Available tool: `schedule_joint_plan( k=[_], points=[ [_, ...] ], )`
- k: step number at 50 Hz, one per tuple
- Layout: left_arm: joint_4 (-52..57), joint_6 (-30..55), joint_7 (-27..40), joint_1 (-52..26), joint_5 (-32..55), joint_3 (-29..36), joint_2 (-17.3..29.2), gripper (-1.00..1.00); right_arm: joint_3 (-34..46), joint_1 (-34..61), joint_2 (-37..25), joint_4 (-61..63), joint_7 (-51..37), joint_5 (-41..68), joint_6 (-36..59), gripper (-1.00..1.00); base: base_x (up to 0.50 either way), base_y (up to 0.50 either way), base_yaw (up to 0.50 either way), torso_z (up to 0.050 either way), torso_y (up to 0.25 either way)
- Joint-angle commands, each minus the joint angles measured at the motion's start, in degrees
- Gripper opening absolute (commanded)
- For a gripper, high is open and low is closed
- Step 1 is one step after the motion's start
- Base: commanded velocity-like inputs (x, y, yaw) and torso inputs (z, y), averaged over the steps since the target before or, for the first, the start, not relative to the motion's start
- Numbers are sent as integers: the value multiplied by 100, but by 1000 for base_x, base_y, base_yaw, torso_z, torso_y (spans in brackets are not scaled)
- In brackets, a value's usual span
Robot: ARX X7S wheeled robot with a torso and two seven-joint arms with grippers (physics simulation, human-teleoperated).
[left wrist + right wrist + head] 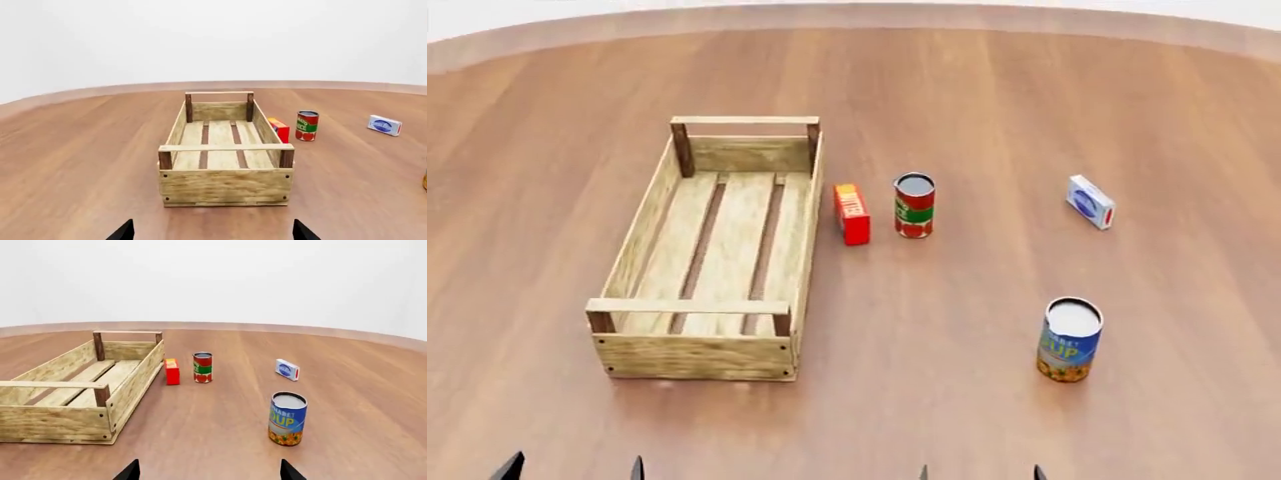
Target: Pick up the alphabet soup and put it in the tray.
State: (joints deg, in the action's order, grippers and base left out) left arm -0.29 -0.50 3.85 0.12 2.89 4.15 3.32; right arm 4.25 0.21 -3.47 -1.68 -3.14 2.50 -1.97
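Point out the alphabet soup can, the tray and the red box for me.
alphabet soup (1069,350), head view, blue label.
tray (698,355), head view, near end wall.
red box (853,215), head view, top face.

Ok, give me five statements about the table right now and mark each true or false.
1. The tray holds nothing. True.
2. The alphabet soup lies on its side. False: it stands upright.
3. A red box sits between the tray and the red-and-green can. True.
4. The right gripper is shut on the alphabet soup. False: it is open and short of the can.
5. The white-and-blue box is inside the tray. False: it lies on the table, far from the tray.
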Motion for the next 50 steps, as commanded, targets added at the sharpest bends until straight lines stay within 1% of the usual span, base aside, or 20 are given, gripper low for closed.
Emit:
schedule_joint_plan(
  k=[1,20,33,50],
  points=[
    [10,-13,121,7,77,130,99,100,120,15,-95,-28,-84,107,-58,100,328,391,0,0,0],
    [55,14,279,12,149,280,217,100,254,15,-225,-19,-152,307,-102,100,444,372,0,0,0],
    [62,9,372,7,224,371,289,100,332,29,-295,-18,-237,386,-115,100,500,206,0,0,0],
    [49,-14,467,-5,304,472,371,100,427,36,-379,-37,-314,461,-154,100,500,102,0,0,0]
  ],
)
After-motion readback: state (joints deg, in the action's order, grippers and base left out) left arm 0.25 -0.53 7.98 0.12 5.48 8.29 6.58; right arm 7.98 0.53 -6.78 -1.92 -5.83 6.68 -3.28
